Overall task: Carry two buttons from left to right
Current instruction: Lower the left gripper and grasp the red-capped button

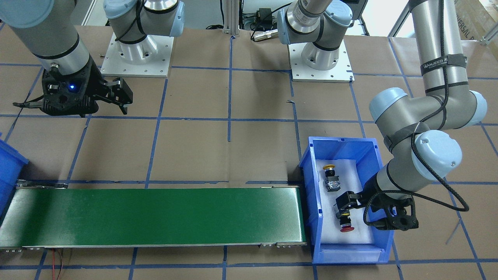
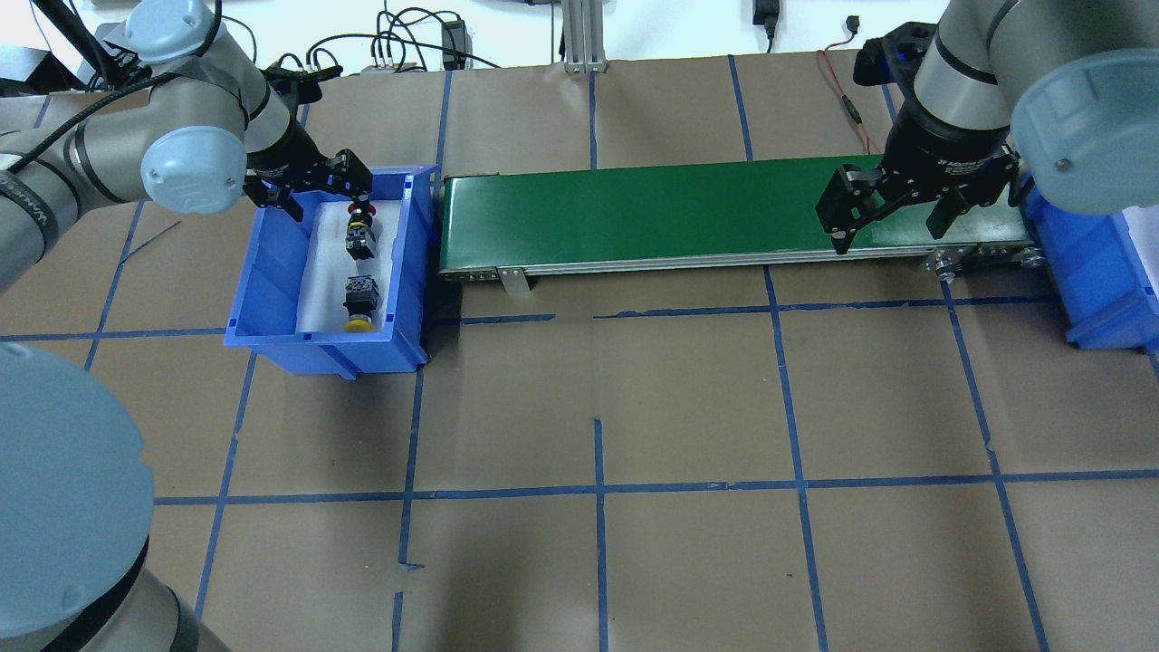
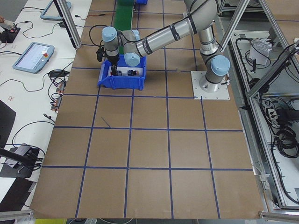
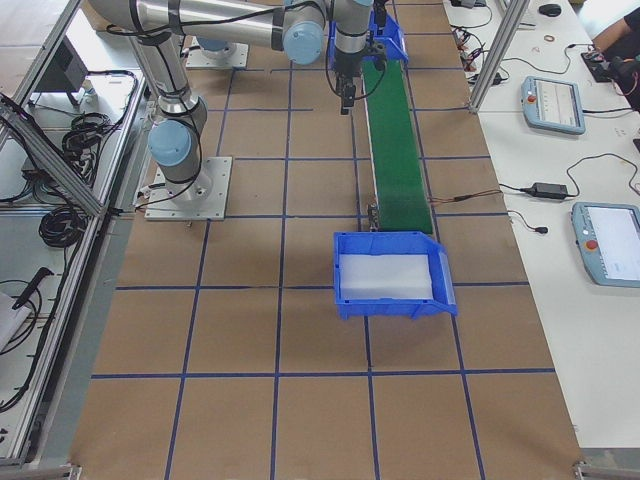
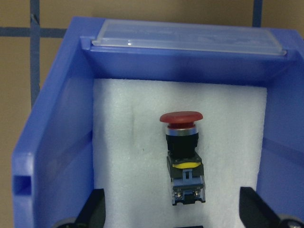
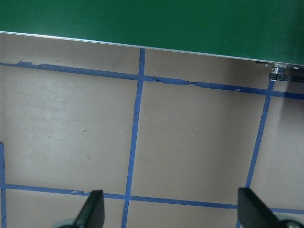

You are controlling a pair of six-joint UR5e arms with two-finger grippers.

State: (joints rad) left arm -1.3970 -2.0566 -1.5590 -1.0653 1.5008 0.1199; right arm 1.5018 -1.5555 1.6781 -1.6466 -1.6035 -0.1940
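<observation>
The red button (image 1: 344, 224) and the yellow button (image 1: 330, 177) lie on their sides on white foam in the blue bin (image 1: 311, 175) at my left. In the overhead view the red button (image 2: 360, 226) lies behind the yellow one (image 2: 359, 303). My left gripper (image 2: 314, 188) hovers open over the bin's far end, above the red button. In the left wrist view the red button (image 5: 183, 152) lies between and ahead of the open fingers (image 5: 95, 209), untouched. My right gripper (image 2: 892, 222) is open and empty above the table beside the green conveyor's (image 2: 679, 213) right part.
The conveyor (image 1: 155, 216) runs between the left bin (image 2: 272, 272) and a second blue bin (image 2: 1105, 263) at my right, which holds only white foam in the exterior right view (image 4: 345, 275). Both arm bases (image 1: 136, 58) stand behind on the taped brown table.
</observation>
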